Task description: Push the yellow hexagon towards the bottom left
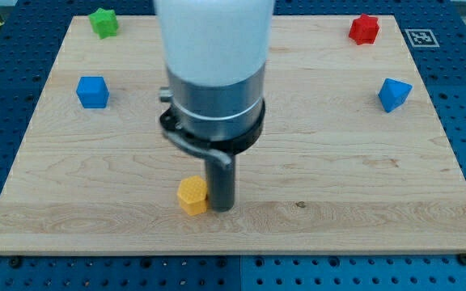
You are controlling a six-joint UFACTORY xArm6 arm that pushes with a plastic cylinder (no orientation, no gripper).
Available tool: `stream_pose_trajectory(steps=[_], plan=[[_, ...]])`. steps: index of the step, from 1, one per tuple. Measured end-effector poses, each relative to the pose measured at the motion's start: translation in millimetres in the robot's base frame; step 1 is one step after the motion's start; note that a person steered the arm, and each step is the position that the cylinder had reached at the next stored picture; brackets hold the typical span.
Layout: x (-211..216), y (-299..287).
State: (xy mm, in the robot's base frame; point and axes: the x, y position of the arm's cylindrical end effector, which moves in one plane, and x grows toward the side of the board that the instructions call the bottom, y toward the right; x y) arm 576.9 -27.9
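Observation:
The yellow hexagon [192,195] lies on the wooden board [338,186] near the view's bottom, a little left of centre. My tip [222,208] stands right beside it on its right side, touching or nearly touching it. The white and grey arm body hangs above the tip and hides the board's top centre.
A green block [103,22] sits at the top left corner. A blue cube [92,91] lies at the left. A red block [364,29] sits at the top right. A blue block [394,94] lies at the right. A marker tag [419,36] lies off the board's top right.

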Motion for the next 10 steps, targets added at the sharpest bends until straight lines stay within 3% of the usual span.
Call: stream_pose_trajectory(steps=[3,6,10], plan=[[11,-19],[-16,0],[-16,-71]])
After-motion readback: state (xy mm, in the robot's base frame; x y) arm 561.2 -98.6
